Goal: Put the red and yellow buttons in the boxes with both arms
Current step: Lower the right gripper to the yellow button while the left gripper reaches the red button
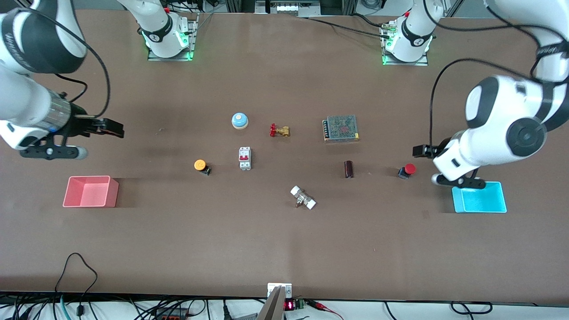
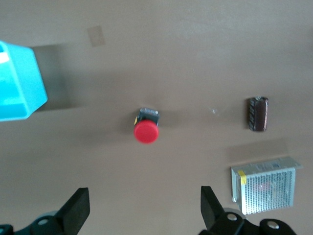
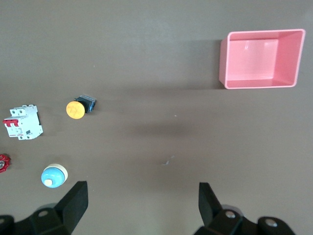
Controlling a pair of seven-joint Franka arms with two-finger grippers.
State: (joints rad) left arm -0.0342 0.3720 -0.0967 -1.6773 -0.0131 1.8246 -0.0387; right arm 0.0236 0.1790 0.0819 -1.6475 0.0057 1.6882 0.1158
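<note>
1. Red cap first, in the front view: the red button point(image 1: 407, 170) lies on the table point(image 1: 275, 240) toward the left arm's end, with the cyan box point(image 1: 480, 198) near it at about four o'clock. The left gripper point(image 1: 422, 151) hangs with fingers spread and nothing in them, over the table just at the button's two o'clock. The yellow button point(image 1: 202, 166) lies toward the middle, and the pink box point(image 1: 91, 191) sits well apart from it at about eight o'clock. The right gripper point(image 1: 111, 128), released and empty, hangs over the table well off at the yellow button's ten o'clock. By my reading each arm is nearer its own button, the left by far the closer.

2. Left wrist view: the red button point(image 2: 146, 128) shows at twelve o'clock from the open left gripper point(image 2: 144, 208), centred between the jaws, its dark base pointing away from them; the cyan box point(image 2: 22, 81) is at ten o'clock.

3. Right wrist view: the yellow button point(image 3: 79, 107) sits at about eleven o'clock from the open right gripper point(image 3: 143, 205), off the jaw line, its long axis running crosswise; the pink box point(image 3: 260, 58) is at one o'clock.
</note>
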